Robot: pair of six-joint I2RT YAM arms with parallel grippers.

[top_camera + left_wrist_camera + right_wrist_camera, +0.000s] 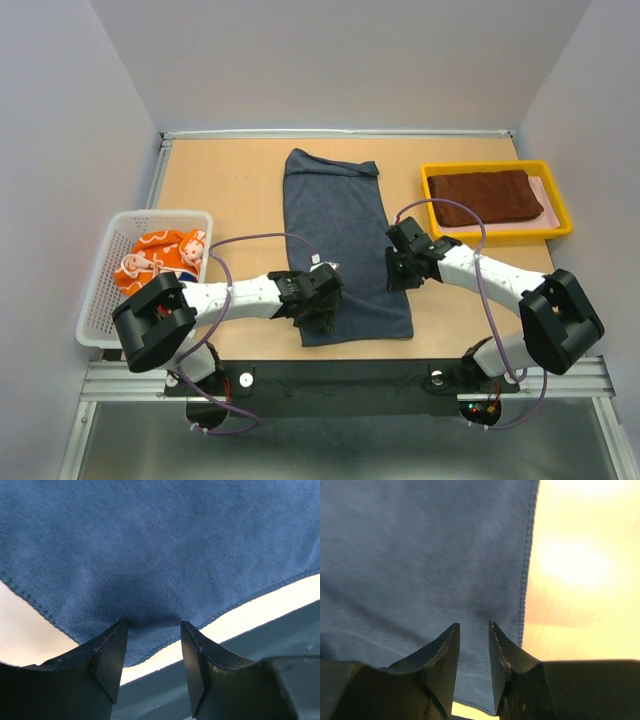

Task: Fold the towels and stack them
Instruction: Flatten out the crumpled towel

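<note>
At the left edge of the desk sits a white mesh basket, and the orange towel with white pattern lies crumpled inside it. Over on the far right is a yellow tray with the reddish-brown towel folded flat in it (a strip of something pale pink shows under the towel's right side).

Between the two containers the navy towel is spread flat on the desk. Its long axis runs from the far side toward the arms, leaning a little to the right at the near end. The far short edge is slightly rumpled, and the near short edge lies close to the desk's front rim.

Down at the near left corner of that towel is the left hand. Its fingers are spread apart, tips on the cloth just inside the hem, with the fabric puckered between them. Against the towel's right long edge, about two thirds of the way down, is the right hand. Its fingers stand only narrowly apart over the cloth, close to the stitched hem, and I cannot tell whether any fabric is caught in the gap.
</note>
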